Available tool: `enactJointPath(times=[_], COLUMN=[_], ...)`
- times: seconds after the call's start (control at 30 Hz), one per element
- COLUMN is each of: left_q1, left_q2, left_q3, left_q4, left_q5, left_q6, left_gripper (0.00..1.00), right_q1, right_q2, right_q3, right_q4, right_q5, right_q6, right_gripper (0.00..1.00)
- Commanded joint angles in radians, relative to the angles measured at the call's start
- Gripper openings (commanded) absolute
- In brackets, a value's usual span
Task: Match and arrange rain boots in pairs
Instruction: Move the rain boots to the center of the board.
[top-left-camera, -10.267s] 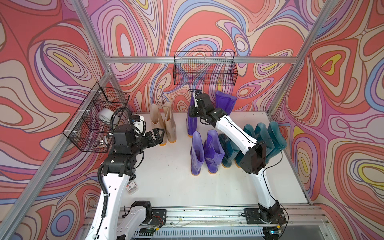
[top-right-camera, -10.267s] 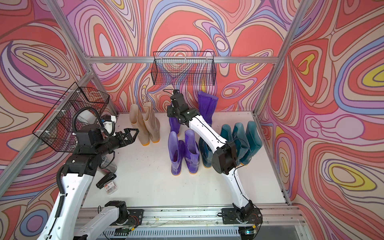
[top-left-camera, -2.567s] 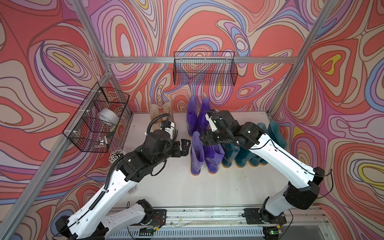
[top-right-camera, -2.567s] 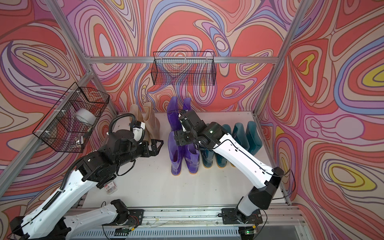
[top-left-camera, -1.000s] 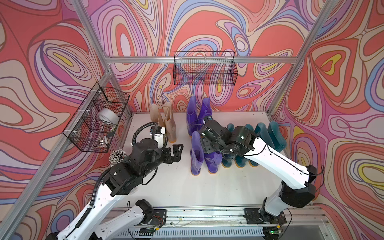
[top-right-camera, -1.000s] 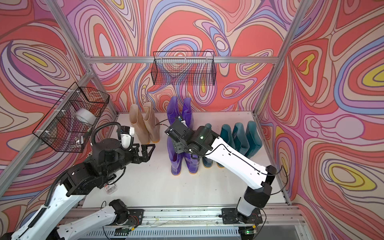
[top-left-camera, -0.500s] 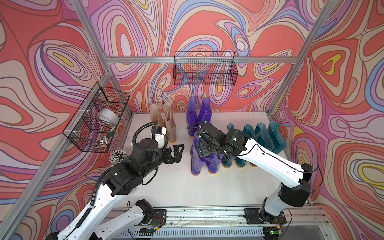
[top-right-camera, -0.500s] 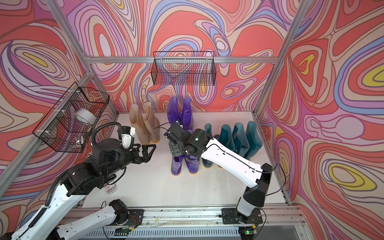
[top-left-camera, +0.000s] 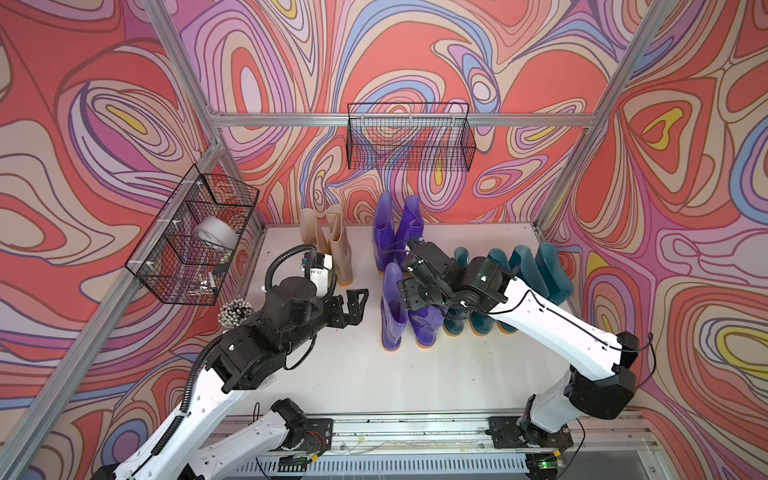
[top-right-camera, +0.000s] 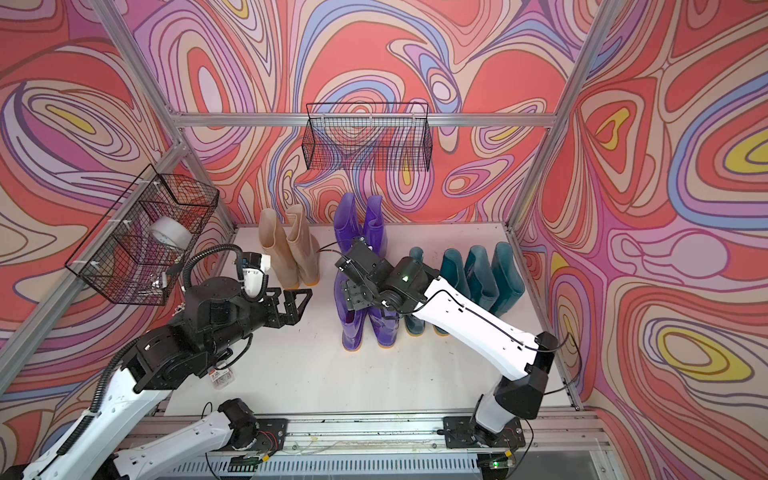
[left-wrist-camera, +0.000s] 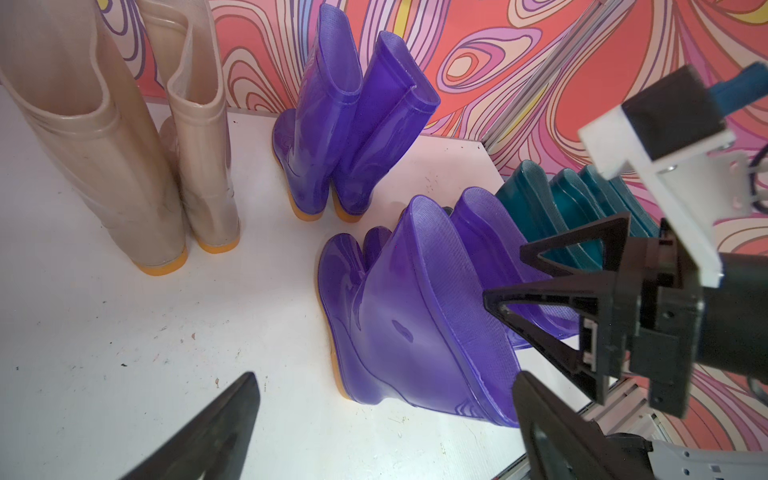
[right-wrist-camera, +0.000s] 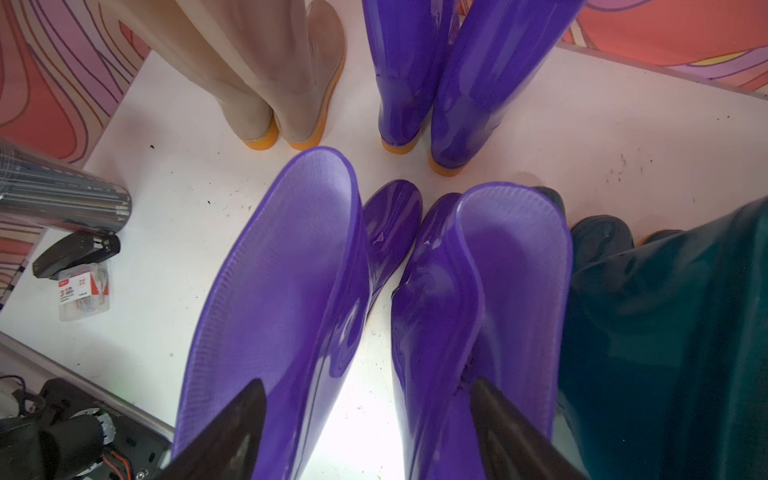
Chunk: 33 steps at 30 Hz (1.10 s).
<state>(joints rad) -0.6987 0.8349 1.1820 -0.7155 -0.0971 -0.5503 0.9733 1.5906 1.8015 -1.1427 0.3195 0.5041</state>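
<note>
Two beige rain boots (top-left-camera: 328, 243) stand paired at the back left. Beside them stands a purple pair (top-left-camera: 397, 232). A second purple pair (top-left-camera: 392, 316) stands in front, shafts apart at the top (right-wrist-camera: 274, 270). Several dark teal boots (top-left-camera: 528, 270) stand in a row to the right. My right gripper (top-left-camera: 405, 291) hovers open over the front purple pair. In the right wrist view it (right-wrist-camera: 368, 382) has one finger over each boot's opening, and the gap between the boots lies between them. My left gripper (top-left-camera: 358, 307) is open and empty, left of that pair (left-wrist-camera: 384, 374).
A wire basket (top-left-camera: 195, 245) holding a tape roll hangs on the left wall, and another wire basket (top-left-camera: 409, 137) hangs on the back wall. A pencil cup (top-left-camera: 235, 313), a stapler (right-wrist-camera: 79, 253) and a small packet (right-wrist-camera: 83, 291) lie near the left edge.
Over the last second my right gripper has edged slightly left and back above the front purple pair. Before that, my left arm drew back from those boots; it now holds still.
</note>
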Motion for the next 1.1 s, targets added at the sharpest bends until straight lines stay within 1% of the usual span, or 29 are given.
enactJointPath(times=[0.0,0.13,0.33,0.4,0.47,0.53,0.57,0.63,0.7,0.73,0.97,1.07], left_q1=[0.004,0.005,0.004,0.004,0.005,0.003,0.004,0.004,0.004,0.004,0.004,0.004], left_q2=[0.006,0.002,-0.013,-0.011,-0.009,-0.008,-0.008,-0.014,-0.020,-0.024,-0.041,-0.051], left_q3=[-0.008,-0.007,-0.009,-0.011,-0.012,-0.011,-0.011,-0.013,-0.014,-0.013,-0.008,-0.010], left_q4=[0.036,0.026,0.017,0.021,0.023,0.023,0.022,0.018,0.014,0.010,0.007,0.008], left_q5=[0.014,0.019,0.008,0.011,0.014,0.017,0.017,0.015,0.013,0.011,0.002,0.001], left_q6=[0.003,0.001,0.001,0.002,0.001,0.003,0.003,0.005,0.006,0.007,0.017,0.019], left_gripper=[0.97,0.97,0.97,0.97,0.97,0.97,0.97,0.97,0.97,0.97,0.97,0.97], right_q1=[-0.008,-0.037,-0.055,-0.055,-0.055,-0.054,-0.053,-0.052,-0.051,-0.047,0.026,0.033], right_q2=[-0.003,-0.010,-0.026,-0.019,0.004,0.039,0.048,0.047,0.037,0.033,0.071,0.109], right_q3=[-0.048,-0.081,-0.113,-0.123,-0.129,-0.114,-0.108,-0.097,-0.079,-0.068,0.058,0.118], right_q4=[0.027,0.046,0.106,0.113,0.110,0.083,0.079,0.089,0.099,0.106,0.129,0.117], right_q5=[-0.025,-0.038,-0.136,-0.135,-0.118,-0.077,-0.064,-0.043,-0.037,-0.036,-0.051,-0.081], right_q6=[0.015,0.013,0.018,0.022,0.030,0.043,0.044,0.056,0.065,0.068,0.116,0.122], right_gripper=[0.79,0.79,0.79,0.77,0.70,0.57,0.49,0.24,0.05,0.00,0.00,0.00])
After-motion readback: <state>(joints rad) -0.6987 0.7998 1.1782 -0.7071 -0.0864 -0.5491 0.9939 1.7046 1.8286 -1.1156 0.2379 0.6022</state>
